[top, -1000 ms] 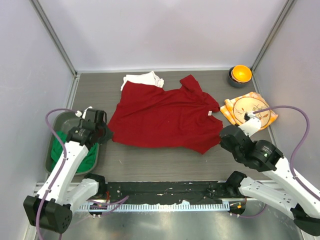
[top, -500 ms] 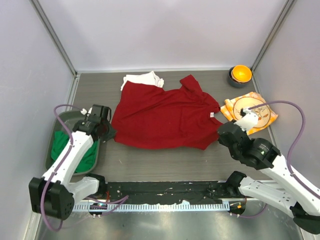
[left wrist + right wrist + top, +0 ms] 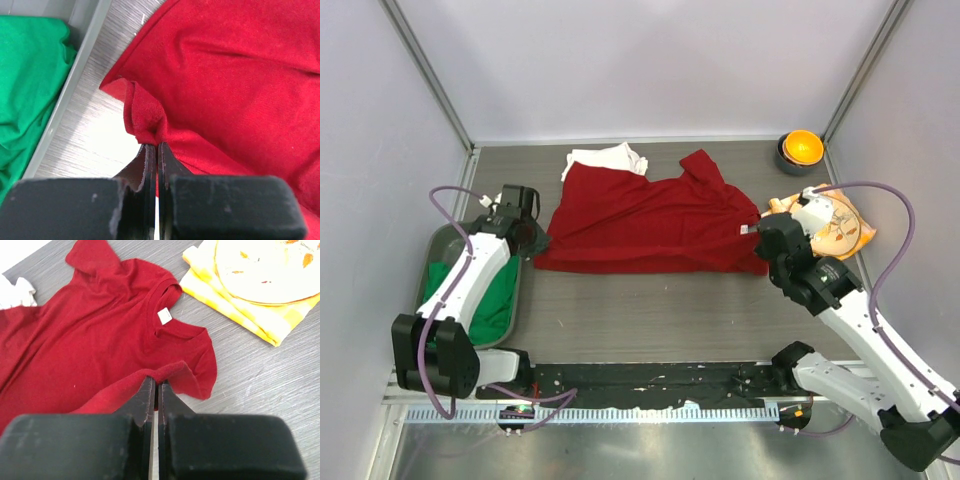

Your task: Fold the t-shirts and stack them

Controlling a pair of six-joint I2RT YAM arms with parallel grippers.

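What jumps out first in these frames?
A bright red cotton t-shirt dominates, spread across the middle of the grey table. The left pincer and right pincer are each shut on a bunched edge at its opposite ends. A green t-shirt lies in the grey bin at the left; a yellow-orange patterned cloth lies at the right.

Red t-shirt [image 3: 650,225], white neck label showing, lies wrinkled on the desk [image 3: 650,310]. I pinch its opposite ends with my left gripper [image 3: 156,146] and right gripper [image 3: 156,383]. White t-shirt [image 3: 605,158] is crumpled, partly under the red one's far-left corner. Green t-shirt [image 3: 485,300] is bunched in the bin [image 3: 430,250].
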